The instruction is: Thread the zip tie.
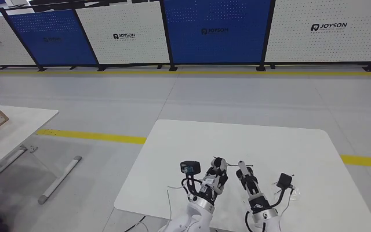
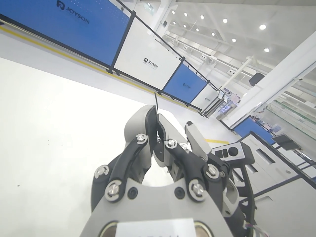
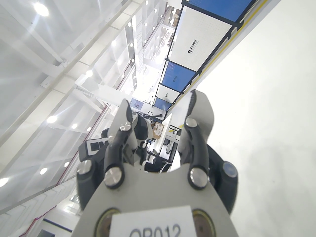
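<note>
White, round-cornered table

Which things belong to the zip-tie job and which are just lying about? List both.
Job: zip tie, pinched in the left gripper; right gripper, open, empty.
Lying about: white table beneath them; second table at the side; blue and white panels behind.

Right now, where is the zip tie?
Left wrist view: the zip tie is pinched in the left gripper, tip poking past the fingertips, over the table beside the right gripper.
</note>
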You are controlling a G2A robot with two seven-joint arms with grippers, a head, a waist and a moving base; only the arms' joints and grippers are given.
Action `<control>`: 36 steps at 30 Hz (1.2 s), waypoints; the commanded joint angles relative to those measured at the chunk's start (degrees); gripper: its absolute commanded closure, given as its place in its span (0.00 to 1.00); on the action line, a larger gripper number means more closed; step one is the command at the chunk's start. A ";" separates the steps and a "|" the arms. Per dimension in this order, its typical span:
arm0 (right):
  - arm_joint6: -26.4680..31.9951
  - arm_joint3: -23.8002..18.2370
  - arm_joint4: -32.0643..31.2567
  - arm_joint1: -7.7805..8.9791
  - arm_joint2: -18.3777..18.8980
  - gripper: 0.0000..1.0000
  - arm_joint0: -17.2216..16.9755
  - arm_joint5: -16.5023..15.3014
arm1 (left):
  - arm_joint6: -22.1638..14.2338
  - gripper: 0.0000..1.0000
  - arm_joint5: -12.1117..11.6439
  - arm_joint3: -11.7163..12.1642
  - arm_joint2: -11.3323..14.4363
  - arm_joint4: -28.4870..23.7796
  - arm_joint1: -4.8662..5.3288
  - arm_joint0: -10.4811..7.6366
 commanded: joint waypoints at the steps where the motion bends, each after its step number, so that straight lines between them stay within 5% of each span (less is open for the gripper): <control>1: -0.10 -0.08 -0.02 0.07 0.37 0.00 -0.43 -0.54 | 0.56 1.00 1.23 -0.26 -0.08 -1.52 -0.28 -0.14; 15: -0.07 -0.12 -0.16 0.17 0.74 0.00 -0.99 -0.91 | 0.45 1.00 0.63 -0.36 0.10 -4.55 -0.65 -0.23; 23: -1.19 -0.13 -7.07 0.35 0.80 0.00 -0.45 1.86 | 0.00 1.00 0.03 -2.47 -2.32 -20.00 -1.65 0.39; 26: -1.45 -0.76 -12.88 0.52 0.69 0.00 -0.41 5.31 | 0.49 1.00 -0.54 -3.10 -3.31 -25.28 -2.02 0.45; 36: -1.56 -1.15 -14.31 0.52 0.37 0.00 -0.38 6.38 | 0.95 1.00 -1.21 -3.00 -3.78 -26.24 -2.14 0.10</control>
